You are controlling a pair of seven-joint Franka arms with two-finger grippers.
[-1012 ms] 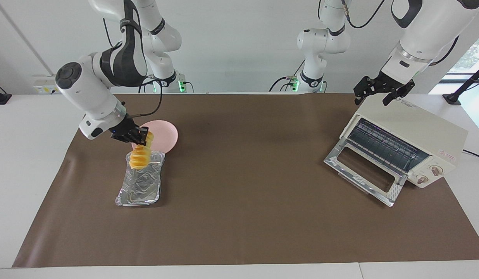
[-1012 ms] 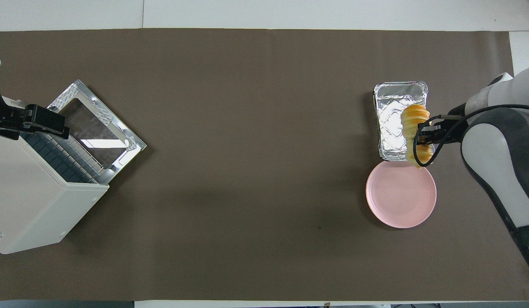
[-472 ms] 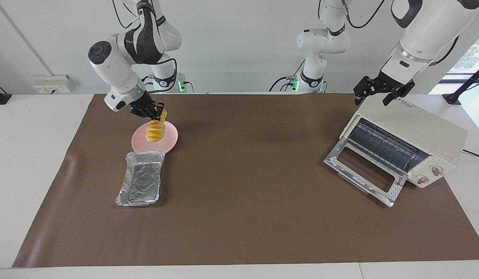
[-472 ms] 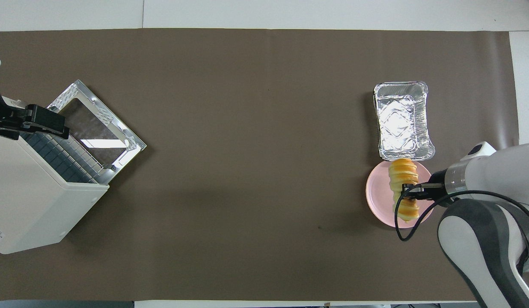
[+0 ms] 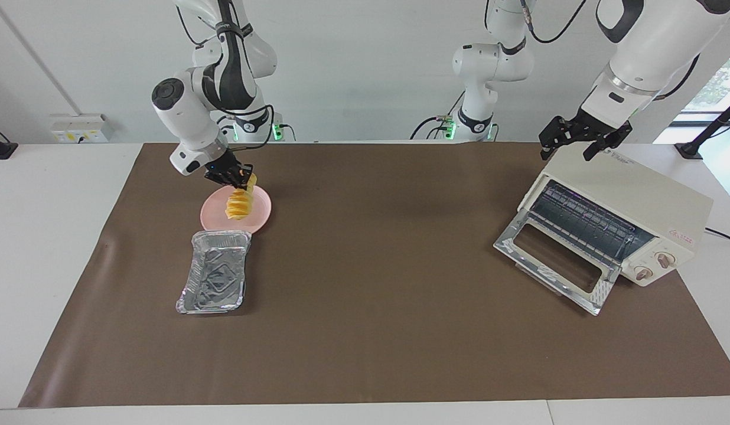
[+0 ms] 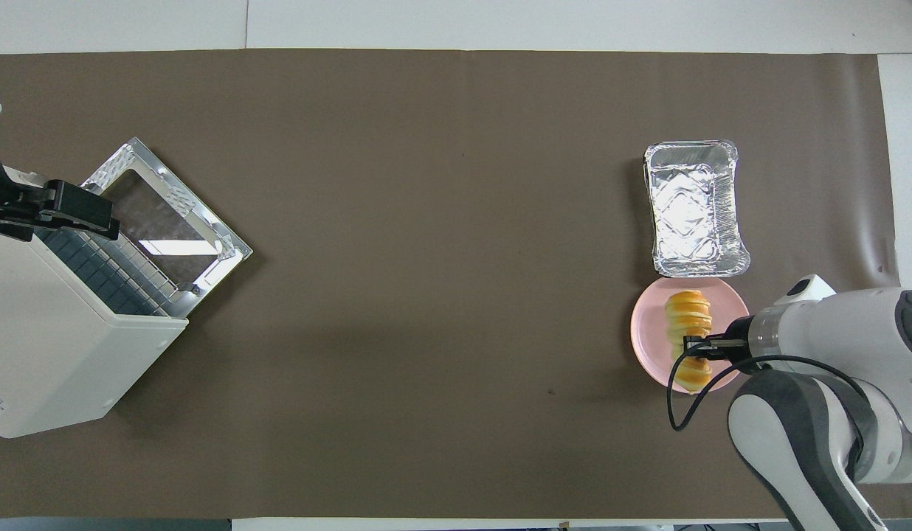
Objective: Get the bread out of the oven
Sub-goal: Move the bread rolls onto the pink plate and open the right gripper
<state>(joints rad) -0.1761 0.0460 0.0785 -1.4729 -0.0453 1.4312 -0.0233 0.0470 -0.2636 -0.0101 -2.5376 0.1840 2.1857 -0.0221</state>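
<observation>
My right gripper (image 5: 238, 176) is shut on the middle of the bread (image 5: 239, 203), a ridged yellow-orange loaf. The loaf hangs tilted over the pink plate (image 5: 262, 213), with its lower end close to the plate; I cannot tell whether it touches. In the overhead view the bread (image 6: 687, 324) lies across the plate (image 6: 650, 335) under the right gripper (image 6: 693, 345). The cream oven (image 5: 634, 195) stands at the left arm's end with its glass door (image 5: 554, 260) dropped open and its wire rack bare. My left gripper (image 5: 569, 152) waits open over the oven's top edge.
An empty crinkled foil tray (image 5: 214, 277) lies beside the plate, farther from the robots; it also shows in the overhead view (image 6: 693, 210). The open oven door (image 6: 164, 217) juts out over the brown mat (image 5: 377, 265).
My right gripper carried the bread from over the foil tray toward the robots to over the pink plate, then lowered it. The left arm has not moved.
</observation>
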